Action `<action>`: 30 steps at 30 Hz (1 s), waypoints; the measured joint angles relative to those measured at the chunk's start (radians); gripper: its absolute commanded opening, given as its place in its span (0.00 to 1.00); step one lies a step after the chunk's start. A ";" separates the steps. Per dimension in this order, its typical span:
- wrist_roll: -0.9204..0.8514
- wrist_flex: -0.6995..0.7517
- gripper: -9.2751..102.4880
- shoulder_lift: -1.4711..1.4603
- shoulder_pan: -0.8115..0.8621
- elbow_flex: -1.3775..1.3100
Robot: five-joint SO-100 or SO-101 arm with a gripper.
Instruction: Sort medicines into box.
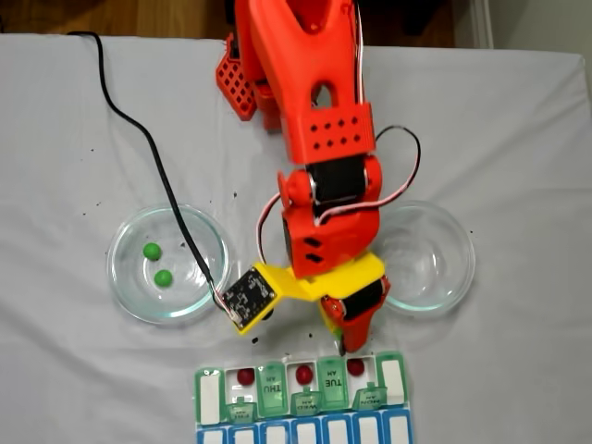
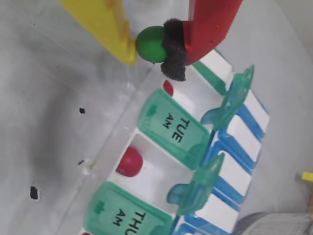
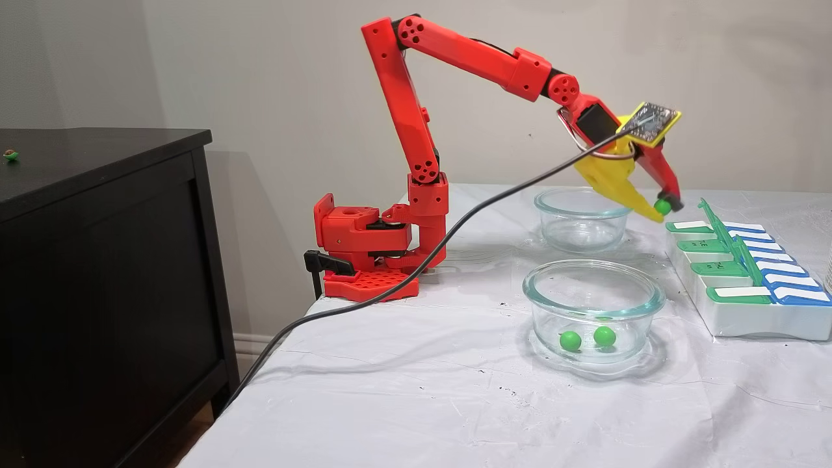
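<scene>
Gripper (image 2: 152, 45): pinched on one green ball (image 2: 150, 44), which is held between the yellow finger (image 2: 105, 24) and the black foam pad of the red finger (image 2: 210, 24); in a fixed view (image 3: 662, 207) it is seen raised above the near edge of the pill organiser (image 3: 747, 318).
Pill organiser: placed on the table top in a fixed view (image 1: 211, 393); several green lids are stood open, the TUE AM lid (image 2: 176, 128) and the THU AM lid (image 2: 124, 215) are seen folded flat.
Red balls: three are lodged in open compartments in a fixed view (image 1: 245, 376) (image 1: 302, 374) (image 1: 356, 368); two are picked out in the wrist view (image 2: 129, 161) (image 2: 168, 87).
Green balls remaining: two are left in the glass dish (image 1: 125, 277), at (image 1: 151, 251) and (image 1: 164, 277).
Second glass dish (image 1: 453, 268): nothing is seen in it.
Step in hand: carriage of a green ball to the organiser is judged under way, with the release not yet made.
Next move: the ball is to be centred over an open compartment, lowered between the raised lids, and then let go; which compartment is meant cannot be told.
</scene>
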 measured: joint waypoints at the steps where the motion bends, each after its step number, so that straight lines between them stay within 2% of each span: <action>1: 0.005 -0.009 0.08 -0.029 -0.002 -0.012; 9: 0.043 -0.067 0.08 -0.137 -0.003 -0.087; 15: 0.046 0.028 0.08 -0.127 -0.003 -0.141; 20: 0.046 0.034 0.08 -0.098 -0.003 -0.141; 30: 0.089 -0.103 0.08 -0.098 -0.003 -0.141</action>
